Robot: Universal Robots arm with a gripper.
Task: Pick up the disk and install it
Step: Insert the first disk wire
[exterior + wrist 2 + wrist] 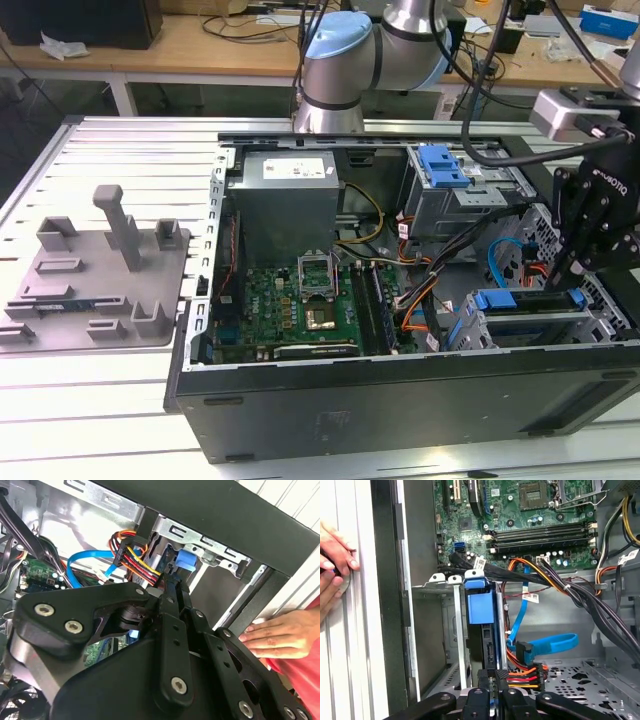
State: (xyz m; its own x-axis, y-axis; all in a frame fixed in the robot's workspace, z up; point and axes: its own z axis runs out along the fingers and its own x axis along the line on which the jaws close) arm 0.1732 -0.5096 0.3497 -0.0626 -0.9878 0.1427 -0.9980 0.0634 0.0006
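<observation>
The slatted metal surface (120,150) carries an open computer case (400,400), which lies on its side with its inside showing. The robot arm (345,70) rises from behind the case's far wall. Outside the case, on the exterior view's left, sits a grey moulded fixture tray (60,270).

Inside the case, a grey power-supply box (285,210) stands against the far wall. The green motherboard (290,300) lies on the case floor, nearer the case's near wall than that box. A metal drive cage (520,330) fills the case's near corner on the exterior view's right.

The tool (572,268) hangs over that corner of the case, its tips down at the cage. In the first wrist view the tool (494,680) is clenched, with only a thin slit between its fingers. Whether they pinch anything in that slit I cannot tell.

The disk (530,300) sits on edge in the cage, and its blue bracket (481,605) shows between the cage rails. The tool's tips are at one end of it.

A person's hand (332,550) rests flat on the surface, just outside the case's near wall.

A blue data cable (545,645) loops across the case floor beside the cage. A bundle of orange, red, yellow and black power leads (525,672) ends there too.
</observation>
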